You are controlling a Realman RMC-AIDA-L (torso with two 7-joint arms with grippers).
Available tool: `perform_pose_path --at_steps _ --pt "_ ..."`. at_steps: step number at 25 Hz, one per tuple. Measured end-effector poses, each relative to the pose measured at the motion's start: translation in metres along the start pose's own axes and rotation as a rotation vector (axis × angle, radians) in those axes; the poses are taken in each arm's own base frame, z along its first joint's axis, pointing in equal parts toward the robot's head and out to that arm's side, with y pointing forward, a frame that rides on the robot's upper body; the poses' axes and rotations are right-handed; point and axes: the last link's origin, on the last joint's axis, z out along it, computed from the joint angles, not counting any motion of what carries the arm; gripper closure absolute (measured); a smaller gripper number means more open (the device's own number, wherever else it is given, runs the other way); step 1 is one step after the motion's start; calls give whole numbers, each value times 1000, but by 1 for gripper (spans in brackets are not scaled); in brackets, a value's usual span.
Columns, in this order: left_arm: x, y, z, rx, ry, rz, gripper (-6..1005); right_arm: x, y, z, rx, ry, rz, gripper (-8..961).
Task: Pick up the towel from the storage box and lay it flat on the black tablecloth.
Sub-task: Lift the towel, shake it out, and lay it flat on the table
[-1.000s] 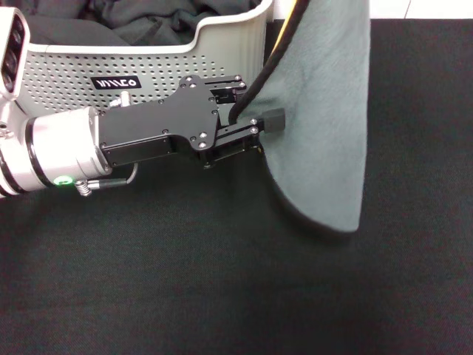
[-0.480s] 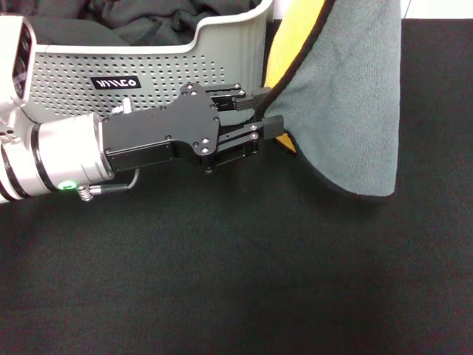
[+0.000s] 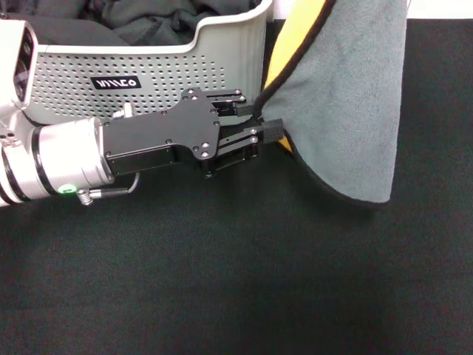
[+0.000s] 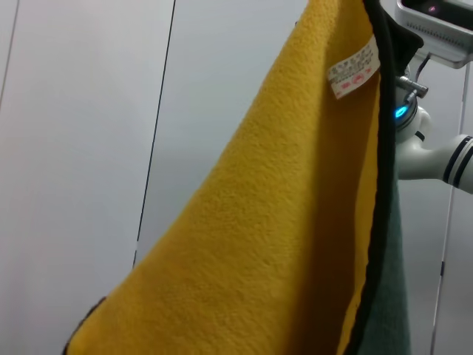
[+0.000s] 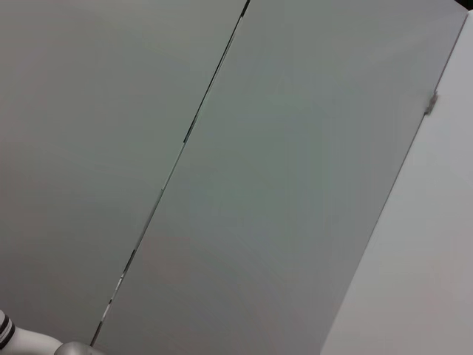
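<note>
Nearest us in the head view, the lower half of the frame is filled by the black tablecloth (image 3: 236, 281), a matte, finely woven sheet covering the counter and running up the right edge. At centre left we see our left arm reaching in from the left edge: a silver cylindrical wrist, then a flat black plate studded with screws, ending in the left gripper (image 3: 260, 122). Its jaws are part open around the black sewn border of the towel (image 3: 347, 111), one dark pad showing just below the hem.

The towel hangs in the upper right of the frame as a soft grey-green fleece panel with a rounded lower corner above the tablecloth; whether it touches we cannot tell. A strip of yellow backing shows along its left fold. In the left wrist view that yellow fleece side fills the middle of the frame, with a small white care label (image 4: 354, 68) near the top and the black edging running down the right.

Beyond the gripper, at upper left, stands the storage box (image 3: 148, 74), light grey plastic with rounded corners, rows of small holes and a black label, holding dark cloths (image 3: 140, 18).

The right wrist view shows only pale grey wall panels (image 5: 259, 185); our right gripper is out of sight.
</note>
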Motion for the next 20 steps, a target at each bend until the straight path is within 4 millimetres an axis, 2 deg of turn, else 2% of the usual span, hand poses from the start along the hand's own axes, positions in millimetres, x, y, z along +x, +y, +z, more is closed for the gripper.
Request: perform_pose_path --at_steps 8,14,20 --pt "-1 1 0 -7 -5 0 643 1 2 -4 5 -7 8 945" --pt "-3 4 2 -27 -22 -4 821 1 2 -3 4 -10 5 946" --pt "-3 4 3 -28 -20 -8 866 2 3 -4 6 -9 11 946"
